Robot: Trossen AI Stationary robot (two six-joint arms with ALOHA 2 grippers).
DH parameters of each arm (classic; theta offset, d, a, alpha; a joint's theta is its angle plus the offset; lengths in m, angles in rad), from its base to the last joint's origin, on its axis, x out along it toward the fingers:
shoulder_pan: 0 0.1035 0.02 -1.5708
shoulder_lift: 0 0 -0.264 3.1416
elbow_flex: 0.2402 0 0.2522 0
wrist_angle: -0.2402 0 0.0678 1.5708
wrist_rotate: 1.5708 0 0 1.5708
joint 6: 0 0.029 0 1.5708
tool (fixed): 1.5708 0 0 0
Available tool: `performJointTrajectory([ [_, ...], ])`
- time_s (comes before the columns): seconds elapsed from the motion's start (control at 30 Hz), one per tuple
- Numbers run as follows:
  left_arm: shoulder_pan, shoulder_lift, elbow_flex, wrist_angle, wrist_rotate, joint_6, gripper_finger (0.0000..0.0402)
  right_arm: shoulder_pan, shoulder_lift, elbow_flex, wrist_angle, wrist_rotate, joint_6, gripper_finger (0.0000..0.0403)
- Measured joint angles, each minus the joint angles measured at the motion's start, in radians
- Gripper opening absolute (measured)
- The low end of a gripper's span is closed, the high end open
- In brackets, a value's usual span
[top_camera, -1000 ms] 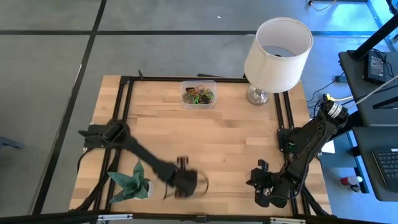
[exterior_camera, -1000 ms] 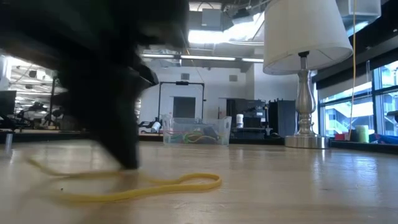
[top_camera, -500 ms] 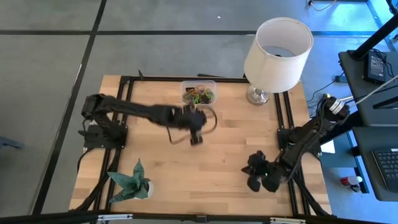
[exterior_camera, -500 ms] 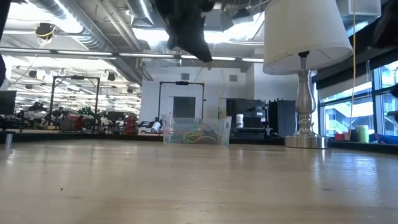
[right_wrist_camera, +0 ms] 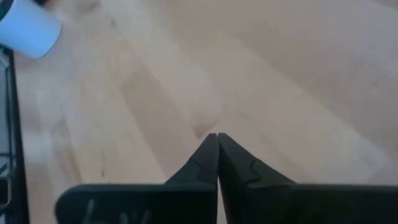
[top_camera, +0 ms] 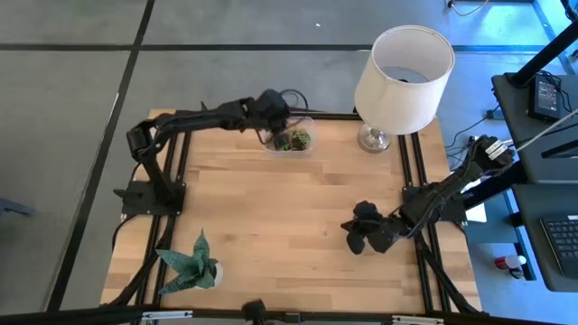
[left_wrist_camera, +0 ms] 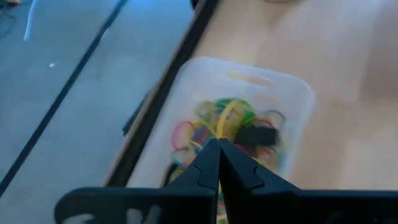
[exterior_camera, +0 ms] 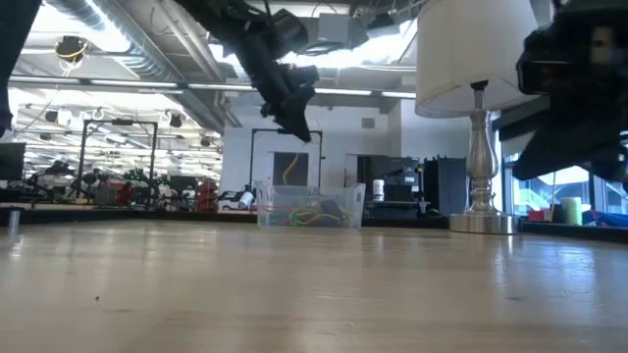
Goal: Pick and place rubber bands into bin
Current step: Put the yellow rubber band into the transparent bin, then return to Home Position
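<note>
The worktop (top_camera: 298, 208) is a pale wooden surface edged with black rails. The bin (top_camera: 290, 137) is taken as the landmark: it is set at the far edge of the worktop, near the middle.

A lamp (top_camera: 403, 74) with a white shade is stood just to the right of the bin, at the same far edge. Its metal base is seen beside the bin in the low view.

The left arm is stretched from its mount, well to the left of the bin, across to the bin. The left gripper (top_camera: 274, 110) is held directly above the bin's far left part, clear of the rim in the low view. Its jaws are pressed together on a yellow band (left_wrist_camera: 225, 118), which is seen hanging from the tips down toward the bin's contents.

The right arm is folded low, well to the near right of the bin. The right gripper (top_camera: 354, 236) is held well above bare wood, with its jaws closed and nothing between them.

A green folded-paper plant (top_camera: 190, 262) is placed at the near left corner, well apart from the bin.

The bin is a clear container with rounded corners. The bands (top_camera: 293, 140) are gathered inside it as a tangle of red, green, yellow and orange loops. A small black block (left_wrist_camera: 257, 135) is seen lying among them.
</note>
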Motion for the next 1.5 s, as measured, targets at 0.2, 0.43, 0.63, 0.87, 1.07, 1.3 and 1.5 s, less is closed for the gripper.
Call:
performJointTrajectory([
  [0.2, 0.104, 0.000, 0.002, 0.089, 0.042, 0.006, 0.0002, -0.067, -0.006, -0.001, -0.006, 0.000, -0.010, 0.0004],
  [0.43, 0.131, 0.064, 0.002, 0.099, 0.134, 0.072, 0.0002, -0.149, -0.006, 0.000, -0.009, 0.000, -0.051, 0.0005],
  [0.63, 0.117, 0.178, 0.002, 0.071, 0.114, 0.111, 0.0003, -0.204, -0.007, 0.000, -0.003, 0.000, -0.070, 0.0005],
  [0.87, 0.118, 0.192, 0.002, -0.041, 0.098, 0.071, 0.0053, -0.241, -0.007, 0.000, -0.008, 0.000, -0.230, 0.0005],
  [1.07, 0.107, 0.099, 0.002, -0.092, 0.105, 0.044, 0.0103, -0.251, -0.007, 0.000, -0.003, -0.001, -0.278, 0.0005],
  [1.3, 0.053, -0.106, -0.118, -0.024, 0.189, 0.015, 0.0092, -0.251, -0.007, 0.000, 0.002, 0.000, -0.335, 0.0005],
  [1.5, -0.044, -0.385, -0.483, 0.213, 0.271, -0.001, 0.0026, -0.266, -0.007, 0.000, 0.003, 0.000, -0.382, 0.0005],
])
